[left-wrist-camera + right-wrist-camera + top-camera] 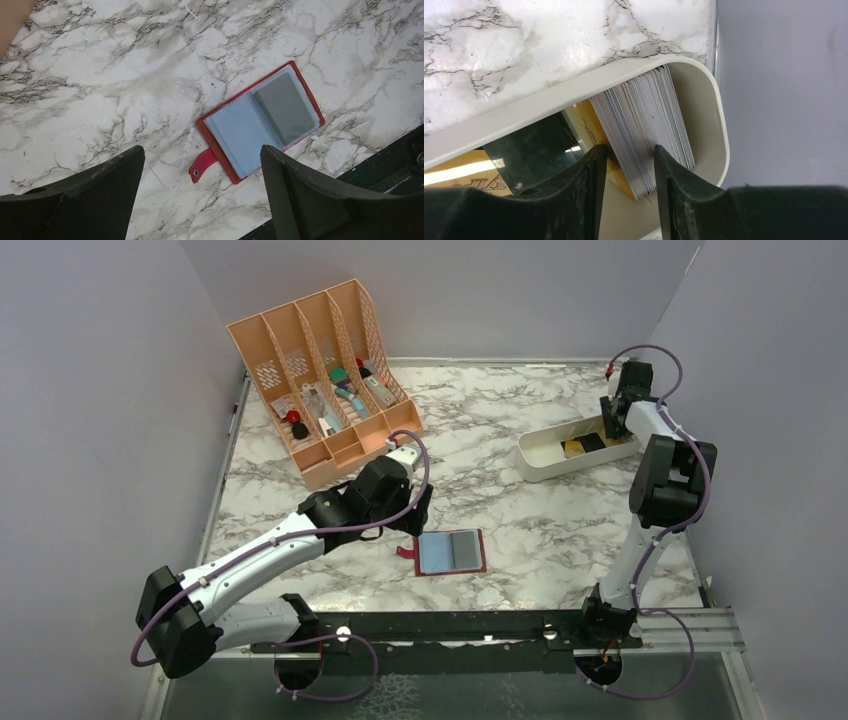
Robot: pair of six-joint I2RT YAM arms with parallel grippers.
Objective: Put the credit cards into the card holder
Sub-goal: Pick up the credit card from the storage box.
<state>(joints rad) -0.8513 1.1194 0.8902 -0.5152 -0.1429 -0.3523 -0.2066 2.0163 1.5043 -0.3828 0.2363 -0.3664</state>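
The card holder [452, 552] lies open and flat on the marble, red with a snap tab at its left. In the left wrist view [260, 122] its right pocket shows a dark grey card [285, 107] and its left pocket looks pale blue. My left gripper [201, 152] is open and empty, hovering just up-left of the holder [412, 508]. My right gripper [612, 422] reaches down into the white tray [540, 455]. Its fingers [630, 150] stand slightly apart over a stack of credit cards [644, 125] that leans on edge against the tray's rounded end.
A peach slotted organizer [320, 380] with small items stands at the back left. The tray [574, 95] also holds a dark card [592, 443] and a yellow item [573, 448]. The side wall is close to the right of the tray. A black rail runs along the near table edge.
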